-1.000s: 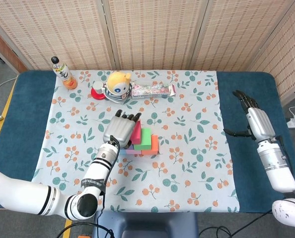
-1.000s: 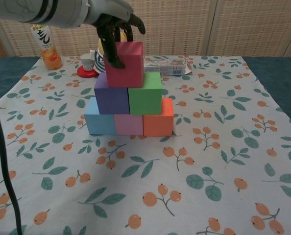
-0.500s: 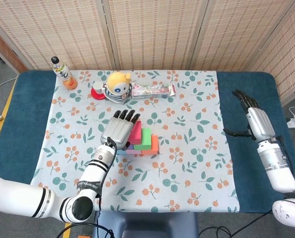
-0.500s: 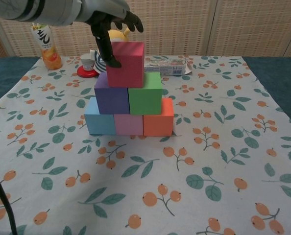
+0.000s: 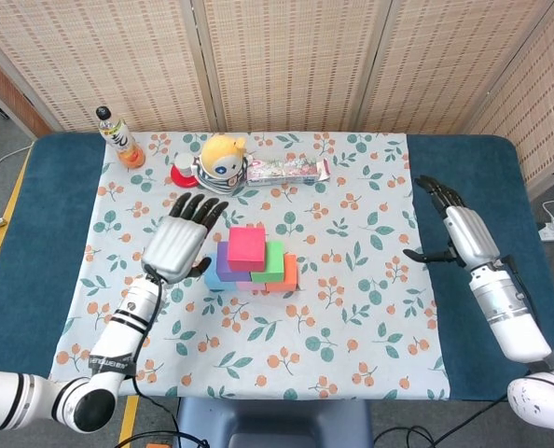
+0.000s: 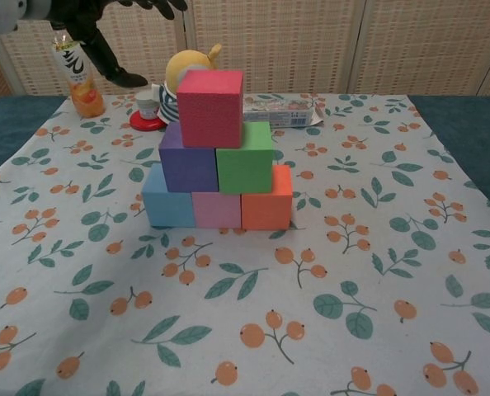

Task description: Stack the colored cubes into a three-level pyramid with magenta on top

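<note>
My left hand (image 5: 179,246) has just let go of the magenta cube (image 6: 209,108) and pulled away to about 9 o'clock of the stack. A second ago my fingers were wrapped on that cube's left face; now they are spread wide, palm flat, holding nothing, well apart from the blocks. In the chest view the dark fingers and part of the pale hand show at top left, clear of the pile.

Magenta cube sits alone on the top level, resting across the seam of the purple cube (image 6: 187,156) and green cube (image 6: 245,157). It has not shifted since release, and looks square, not tilted. Under those, the bottom row runs light blue cube (image 6: 167,200), pink cube (image 6: 217,209), orange cube (image 6: 266,198), all touching side by side. Whole stack stands near the middle of the worktop (image 5: 352,280).

My right hand (image 5: 456,228) hangs out at 3 o'clock over the blue edge, fingers open and empty, nudged slightly inward from before but nowhere near the blocks.

At 12 o'clock of the stack, well apart: a yellow-headed doll (image 5: 223,161), a red-based small cup (image 5: 184,171), a flat snack packet (image 5: 286,169), and a drink bottle (image 5: 120,137) toward 11 o'clock. None touched.

My read: three levels are up with magenta on top, so the build looks finished. Only risk left is clipping the tower while retreating, so I'd keep the left arm moving out and away from the stack.
</note>
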Tool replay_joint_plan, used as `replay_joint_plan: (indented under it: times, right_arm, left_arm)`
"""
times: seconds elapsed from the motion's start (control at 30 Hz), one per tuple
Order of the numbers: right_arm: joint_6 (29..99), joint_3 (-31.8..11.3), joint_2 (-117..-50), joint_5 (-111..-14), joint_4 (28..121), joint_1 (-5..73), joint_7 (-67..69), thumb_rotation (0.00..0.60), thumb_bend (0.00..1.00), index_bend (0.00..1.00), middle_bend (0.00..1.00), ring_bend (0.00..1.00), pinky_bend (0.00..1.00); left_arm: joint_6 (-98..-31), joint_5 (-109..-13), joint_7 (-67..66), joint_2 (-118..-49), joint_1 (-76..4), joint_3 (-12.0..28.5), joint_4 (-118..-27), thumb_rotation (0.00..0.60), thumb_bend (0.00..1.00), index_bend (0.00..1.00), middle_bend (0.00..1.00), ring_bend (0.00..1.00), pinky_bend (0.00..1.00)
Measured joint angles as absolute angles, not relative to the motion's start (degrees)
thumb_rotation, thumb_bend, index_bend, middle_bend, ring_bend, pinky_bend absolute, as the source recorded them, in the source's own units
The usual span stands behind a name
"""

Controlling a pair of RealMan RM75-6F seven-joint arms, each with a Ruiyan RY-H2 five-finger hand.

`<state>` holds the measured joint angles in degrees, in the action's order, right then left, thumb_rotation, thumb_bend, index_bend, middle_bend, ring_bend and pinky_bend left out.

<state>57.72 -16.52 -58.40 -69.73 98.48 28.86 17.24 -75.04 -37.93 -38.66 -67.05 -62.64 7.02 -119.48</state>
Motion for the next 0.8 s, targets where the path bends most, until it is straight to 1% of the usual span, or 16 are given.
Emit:
replay_joint_plan:
  times: [0.13, 0.3, 0.43, 0.57, 0.8]
  right_arm:
    - [55.6, -16.2, -59.4, -69.4, 98.9, 30.3, 16.6, 0.600, 0.00, 0.00, 0.00, 0.00, 0.00]
    - [53.6, -16.1, -62.2, -68.1, 98.5, 32.5, 15.1, 0.600, 0.00, 0.00, 0.00, 0.00, 0.00]
    - [51.7, -16.2, -66.0, -66.0, 97.0, 34.7, 13.9, 0.600, 0.00, 0.00, 0.00, 0.00, 0.00]
    - [50.3, -16.4, -70.0, -63.5, 95.0, 36.9, 12.3, 0.600, 0.00, 0.00, 0.00, 0.00, 0.00]
    - [48.8, -17.4, -76.6, -58.3, 90.9, 41.0, 8.8, 0.600, 0.00, 0.00, 0.00, 0.00, 0.00]
  left_arm:
    - [-73.5, -46.6, -33.4, -66.2, -57.7, 3.3, -115.9, 0.600, 0.32, 0.05, 0.09, 0.01, 0.04]
    - [-70.9, -52.8, -27.1, -67.1, -53.7, 1.1, -109.8, 0.600, 0.31, 0.03, 0.07, 0.01, 0.04]
    - [-68.9, -57.0, -21.8, -69.4, -51.5, 0.6, -103.7, 0.600, 0.31, 0.00, 0.05, 0.00, 0.04]
    - [-66.3, -59.9, -17.8, -72.1, -50.1, 0.6, -97.8, 0.600, 0.31, 0.00, 0.03, 0.00, 0.03]
    - [-60.7, -63.0, -10.5, -76.8, -49.2, 2.2, -89.1, 0.600, 0.31, 0.00, 0.00, 0.00, 0.03]
